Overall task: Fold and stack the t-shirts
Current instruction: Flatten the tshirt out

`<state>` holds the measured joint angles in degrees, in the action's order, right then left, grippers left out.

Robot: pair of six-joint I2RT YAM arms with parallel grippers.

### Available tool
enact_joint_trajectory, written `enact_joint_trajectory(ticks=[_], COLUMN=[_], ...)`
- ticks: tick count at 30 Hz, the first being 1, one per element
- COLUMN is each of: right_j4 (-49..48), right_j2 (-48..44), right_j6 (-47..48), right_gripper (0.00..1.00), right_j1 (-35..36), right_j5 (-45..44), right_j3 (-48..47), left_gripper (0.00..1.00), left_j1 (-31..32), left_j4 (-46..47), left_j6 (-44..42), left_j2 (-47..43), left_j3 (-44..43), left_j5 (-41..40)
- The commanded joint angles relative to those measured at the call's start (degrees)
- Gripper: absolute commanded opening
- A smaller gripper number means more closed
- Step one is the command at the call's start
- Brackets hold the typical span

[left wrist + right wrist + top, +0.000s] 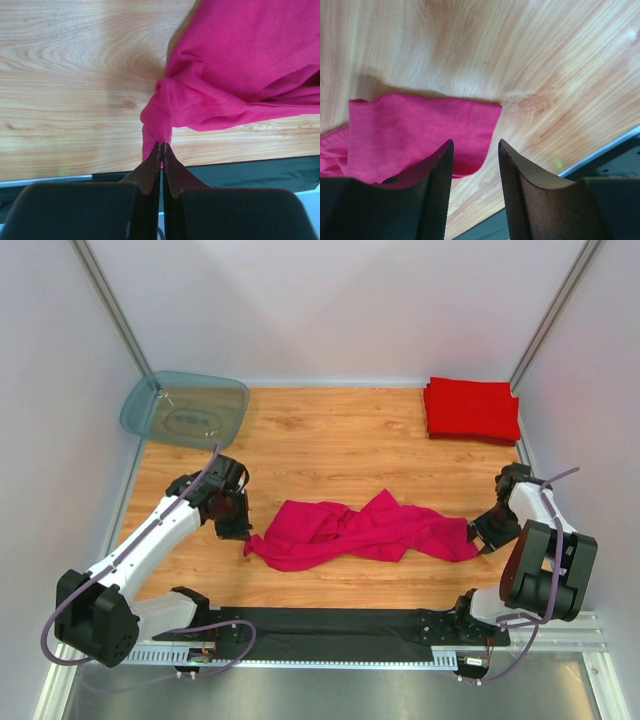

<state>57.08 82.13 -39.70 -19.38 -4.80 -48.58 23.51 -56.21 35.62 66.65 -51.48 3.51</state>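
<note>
A magenta-pink t-shirt (365, 531) lies crumpled across the middle of the wooden table. My left gripper (246, 538) is shut on its left end; in the left wrist view the left gripper (161, 145) pinches a bunched corner of the t-shirt (240, 65). My right gripper (481, 536) is open at the shirt's right end; in the right wrist view the right gripper (475, 145) stands over the corner of the t-shirt's hem (420, 132), with nothing held. A neat stack of folded red t-shirts (471, 409) sits at the far right.
A translucent blue-grey plastic tub (186, 408) stands at the far left corner. White walls close in the table on three sides. A black rail (340, 625) runs along the near edge between the arm bases.
</note>
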Motion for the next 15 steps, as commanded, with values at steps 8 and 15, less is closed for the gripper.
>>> enact_joint_trajectory(ticks=[8, 15], right_j4=[-4.9, -13.3], right_j2=[-1.2, -0.2], right_j6=[-8.9, -7.4], right_gripper=[0.36, 0.34], right_j1=[-0.1, -0.2], right_j5=[-4.8, -6.3], right_j3=[5.9, 10.5], left_gripper=[0.0, 0.0], left_j1=[-0.3, -0.4], left_j4=[4.9, 5.8], left_j6=[-2.0, -3.1], left_j2=[0.6, 1.6], left_j3=[0.5, 0.0], left_j5=[1.8, 2.2])
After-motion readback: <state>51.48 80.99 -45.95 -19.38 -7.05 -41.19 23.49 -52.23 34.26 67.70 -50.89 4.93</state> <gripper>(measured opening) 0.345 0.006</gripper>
